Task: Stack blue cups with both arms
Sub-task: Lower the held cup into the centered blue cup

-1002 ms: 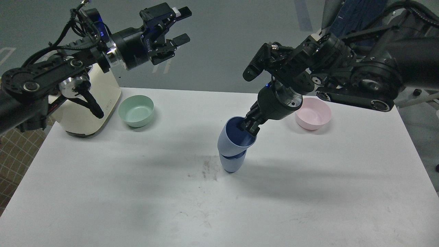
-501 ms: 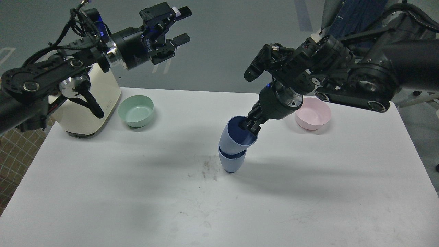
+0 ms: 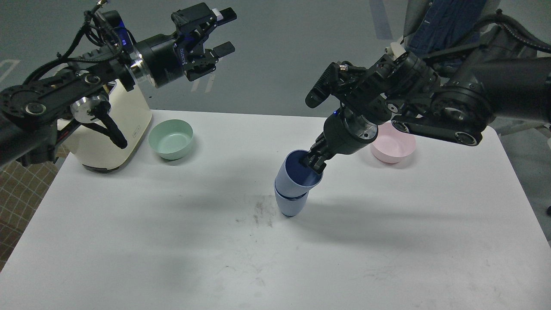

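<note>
Since a second ago your right gripper [image 3: 313, 162] has pushed the upper blue cup [image 3: 296, 173] deeper into the lower blue cup [image 3: 291, 204] mid-bench [image 3: 129, 241]. Fingers pinch its rim, seating step nearly done. Next: release and lift; left gripper [image 3: 219, 31] hangs open, empty.

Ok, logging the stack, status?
Left pincer open, raised. Right pincer shut on upper cup, nested tilted in lower cup. Nothing in the way.

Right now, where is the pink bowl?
In the head view, the pink bowl sits on the white table at the far right, partly hidden behind the right arm, right of the stacked blue cups.
</note>
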Robot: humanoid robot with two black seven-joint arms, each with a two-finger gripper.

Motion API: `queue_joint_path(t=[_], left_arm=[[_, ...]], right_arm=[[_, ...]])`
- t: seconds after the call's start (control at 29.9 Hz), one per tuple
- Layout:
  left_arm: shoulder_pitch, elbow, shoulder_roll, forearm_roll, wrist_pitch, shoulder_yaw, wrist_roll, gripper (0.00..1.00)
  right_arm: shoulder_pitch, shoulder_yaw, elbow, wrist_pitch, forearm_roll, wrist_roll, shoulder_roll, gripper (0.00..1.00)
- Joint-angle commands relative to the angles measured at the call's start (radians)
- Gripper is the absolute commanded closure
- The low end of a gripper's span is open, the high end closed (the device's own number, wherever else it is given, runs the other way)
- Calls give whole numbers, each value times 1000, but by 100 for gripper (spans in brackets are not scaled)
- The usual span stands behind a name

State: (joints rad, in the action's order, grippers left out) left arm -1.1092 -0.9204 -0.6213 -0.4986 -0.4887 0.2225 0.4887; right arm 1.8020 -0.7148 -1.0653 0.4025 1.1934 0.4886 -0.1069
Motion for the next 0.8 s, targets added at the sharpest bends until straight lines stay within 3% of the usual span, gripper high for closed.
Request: queue_joint_path(t=[0.0, 0.53, 0.77], left_arm=[[0, 0, 0, 0, 0, 0, 0, 15], [0, 0, -3, 0, 0, 0, 0, 15], [0, 0, -3, 0, 0, 0, 0, 15]], right_arm=[[-6, 0, 5, -4, 0, 0, 6, 97], [-36, 0, 36, -4, 0, 0, 26, 90], [-33, 0, 36, -4, -2, 0, 27, 67]])
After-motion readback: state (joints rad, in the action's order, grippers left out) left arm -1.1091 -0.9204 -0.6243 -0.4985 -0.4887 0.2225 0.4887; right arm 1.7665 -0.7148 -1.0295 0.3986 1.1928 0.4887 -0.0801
